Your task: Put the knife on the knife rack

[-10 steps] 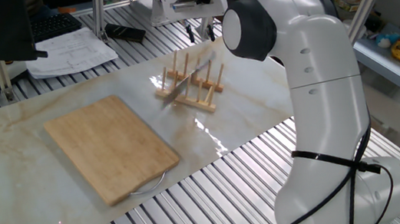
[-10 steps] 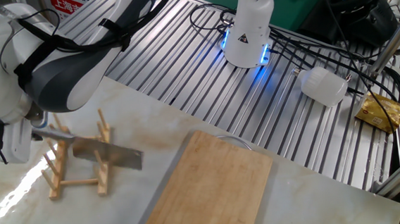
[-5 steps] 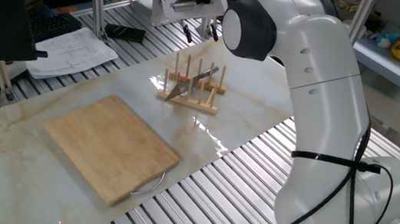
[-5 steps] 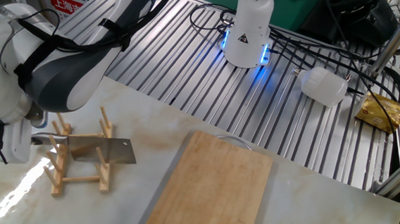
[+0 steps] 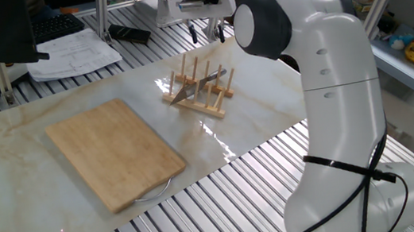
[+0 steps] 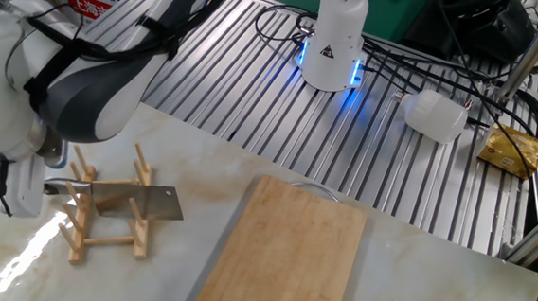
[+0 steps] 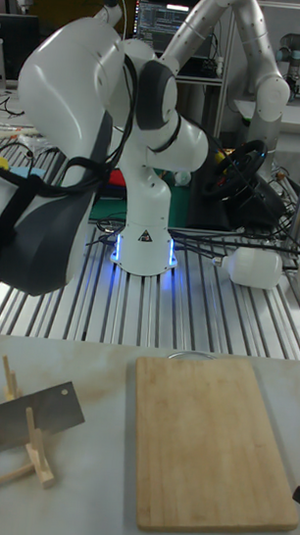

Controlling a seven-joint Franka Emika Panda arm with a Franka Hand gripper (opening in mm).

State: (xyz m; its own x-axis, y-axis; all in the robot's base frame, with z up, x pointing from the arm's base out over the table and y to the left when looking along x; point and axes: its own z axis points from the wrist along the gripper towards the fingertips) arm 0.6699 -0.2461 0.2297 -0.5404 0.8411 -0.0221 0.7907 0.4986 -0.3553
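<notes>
The knife (image 5: 188, 91) is a grey cleaver lying across the light-wood knife rack (image 5: 203, 100), its broad blade (image 6: 132, 201) held between the upright pegs and its short handle (image 6: 59, 187) sticking out on the gripper side. In the tall fixed view the blade (image 7: 25, 417) leans on the rack (image 7: 37, 458). My gripper (image 5: 207, 32) hangs above the rack's far end, open, fingers apart and holding nothing. It is clear of the knife.
A large bamboo cutting board (image 5: 114, 152) lies on the marble sheet near the rack, with a metal ring (image 5: 155, 192) under its near edge. Papers (image 5: 74, 53) sit at the back. A white bottle (image 6: 435, 115) lies on the slatted table by the arm's base (image 6: 331, 46).
One second ago the knife hung tilted, its blade reaching past the rack. It has settled level between the pegs, and my gripper has opened fully.
</notes>
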